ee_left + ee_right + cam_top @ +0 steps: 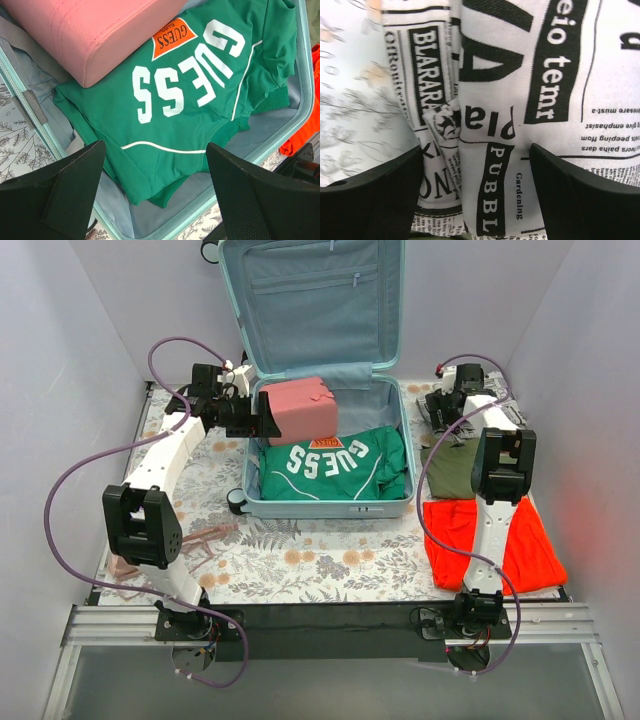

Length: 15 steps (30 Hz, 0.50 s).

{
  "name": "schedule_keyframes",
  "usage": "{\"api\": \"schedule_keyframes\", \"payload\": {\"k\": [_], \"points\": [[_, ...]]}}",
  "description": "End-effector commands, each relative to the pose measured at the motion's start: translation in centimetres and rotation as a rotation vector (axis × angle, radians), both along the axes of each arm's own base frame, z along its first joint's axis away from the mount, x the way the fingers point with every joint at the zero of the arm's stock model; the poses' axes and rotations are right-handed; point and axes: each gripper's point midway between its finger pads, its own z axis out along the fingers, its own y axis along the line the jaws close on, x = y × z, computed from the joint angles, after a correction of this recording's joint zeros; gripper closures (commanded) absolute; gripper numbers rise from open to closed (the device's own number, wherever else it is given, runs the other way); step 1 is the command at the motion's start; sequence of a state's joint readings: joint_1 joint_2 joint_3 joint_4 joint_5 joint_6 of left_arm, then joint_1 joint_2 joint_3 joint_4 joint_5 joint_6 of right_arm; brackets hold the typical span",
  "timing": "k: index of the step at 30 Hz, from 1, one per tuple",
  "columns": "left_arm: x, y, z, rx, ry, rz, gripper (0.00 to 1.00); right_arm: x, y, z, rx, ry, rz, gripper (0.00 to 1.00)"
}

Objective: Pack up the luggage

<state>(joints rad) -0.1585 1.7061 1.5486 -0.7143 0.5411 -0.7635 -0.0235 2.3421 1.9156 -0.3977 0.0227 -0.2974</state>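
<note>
The luggage lies open in the middle of the table, lid upright at the back. A green GUESS shirt and a pink bag lie in its base; both also show in the left wrist view, the shirt and the bag. My left gripper hovers over the case's left rim beside the pink bag, open and empty. My right gripper is low over a newspaper-print cloth right of the case. Its jaws stand wide apart, with cloth between them.
An olive garment and an orange garment lie right of the case under the right arm. A pale pink item lies at the table's left front. The flowered tablecloth covers the table. Grey walls close in on three sides.
</note>
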Motion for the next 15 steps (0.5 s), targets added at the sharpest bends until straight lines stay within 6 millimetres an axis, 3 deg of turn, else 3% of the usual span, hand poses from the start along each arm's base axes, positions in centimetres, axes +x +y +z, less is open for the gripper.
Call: {"api": "schedule_keyframes", "payload": {"k": [1, 7, 10, 11, 12, 15], "points": [[0.1, -0.2, 1.3, -0.024, -0.031, -0.03, 0.19, -1.6, -2.6, 0.8, -0.039, 0.072, -0.017, 0.12], [0.9, -0.5, 1.3, -0.029, -0.017, -0.042, 0.19, 0.8, 1.4, 5.3, 0.006, -0.051, 0.02, 0.06], [0.8, -0.6, 1.2, -0.029, -0.015, -0.044, 0.19, 1.4, 0.9, 5.8, -0.009, -0.078, -0.009, 0.04], [0.8, -0.6, 1.2, -0.031, -0.012, -0.044, 0.19, 1.5, 2.3, 5.5, -0.017, -0.077, 0.01, 0.04], [0.8, -0.6, 1.2, -0.034, -0.01, -0.043, 0.19, 1.9, 2.0, 5.7, -0.035, -0.088, -0.002, 0.03], [0.9, -0.6, 1.2, -0.031, -0.007, -0.038, 0.19, 2.2, 1.2, 4.2, -0.069, -0.07, -0.028, 0.02]]}}
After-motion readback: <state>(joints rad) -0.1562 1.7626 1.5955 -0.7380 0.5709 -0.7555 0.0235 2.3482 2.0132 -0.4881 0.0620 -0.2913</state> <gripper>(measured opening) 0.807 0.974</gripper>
